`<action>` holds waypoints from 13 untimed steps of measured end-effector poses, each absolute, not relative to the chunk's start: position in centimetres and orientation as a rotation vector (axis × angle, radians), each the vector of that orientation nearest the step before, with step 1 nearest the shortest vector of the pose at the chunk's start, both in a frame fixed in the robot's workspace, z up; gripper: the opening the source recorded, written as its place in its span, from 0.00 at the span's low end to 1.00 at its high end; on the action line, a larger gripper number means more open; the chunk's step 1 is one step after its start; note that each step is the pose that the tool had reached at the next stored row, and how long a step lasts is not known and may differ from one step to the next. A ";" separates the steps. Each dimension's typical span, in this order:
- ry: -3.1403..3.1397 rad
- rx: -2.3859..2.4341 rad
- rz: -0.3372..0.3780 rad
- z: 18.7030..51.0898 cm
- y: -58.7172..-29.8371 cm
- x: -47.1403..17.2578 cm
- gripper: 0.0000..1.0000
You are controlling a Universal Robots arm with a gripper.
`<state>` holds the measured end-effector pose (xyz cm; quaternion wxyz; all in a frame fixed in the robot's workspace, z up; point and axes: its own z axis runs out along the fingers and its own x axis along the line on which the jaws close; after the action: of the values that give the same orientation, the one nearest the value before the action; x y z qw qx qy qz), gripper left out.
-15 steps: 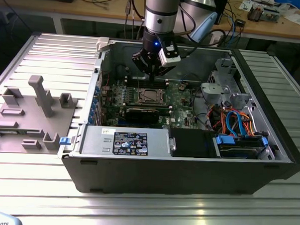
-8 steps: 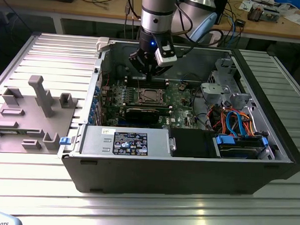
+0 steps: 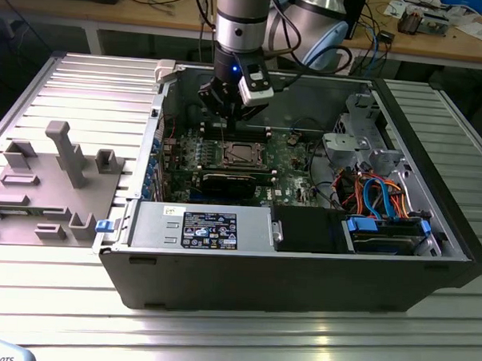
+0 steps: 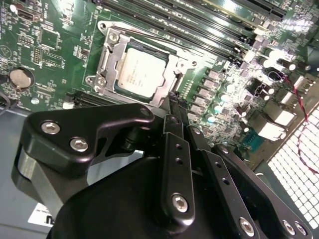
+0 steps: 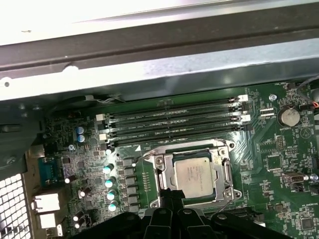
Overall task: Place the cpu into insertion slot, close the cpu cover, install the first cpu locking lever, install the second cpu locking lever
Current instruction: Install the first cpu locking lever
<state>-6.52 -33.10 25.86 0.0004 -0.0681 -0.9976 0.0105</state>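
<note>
Exterior view takes in the whole open computer case (image 3: 301,263) lying on a ribbed metal table (image 3: 69,85), w/ a grey fixture block (image 3: 57,180) at approx 9 o'clock of the case and a cluttered wooden bench (image 3: 439,37) at 12 o'clock behind the arm. The gripper (image 3: 228,116) hangs over the board, just 12 o'clock-side of the socket. Both wrist views go in close on the green motherboard (image 5: 279,164): memory slots (image 5: 174,122), a coin battery (image 5: 288,116), a row of capacitors (image 5: 109,186). The cpu (image 4: 141,71) sits flat in the socket, pale silvery face up, w/ the cpu cover (image 4: 110,62) lying down around it as a metal frame, centre open. Second wrist view shows the black fingers (image 4: 174,149) pressed together, tips touching nothing, poised right at the socket's edge. One thin locking lever (image 4: 149,35) lies along the frame's side.
</note>
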 end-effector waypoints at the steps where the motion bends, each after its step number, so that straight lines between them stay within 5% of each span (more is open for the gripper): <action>1: -3.134 -0.214 0.033 25.9 -33.1 -6.7 0.11; 13: -3.134 -0.214 0.033 25.9 -33.0 -8.0 0.11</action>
<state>-7.99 -32.95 25.86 0.0000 -0.0680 -0.9976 0.0105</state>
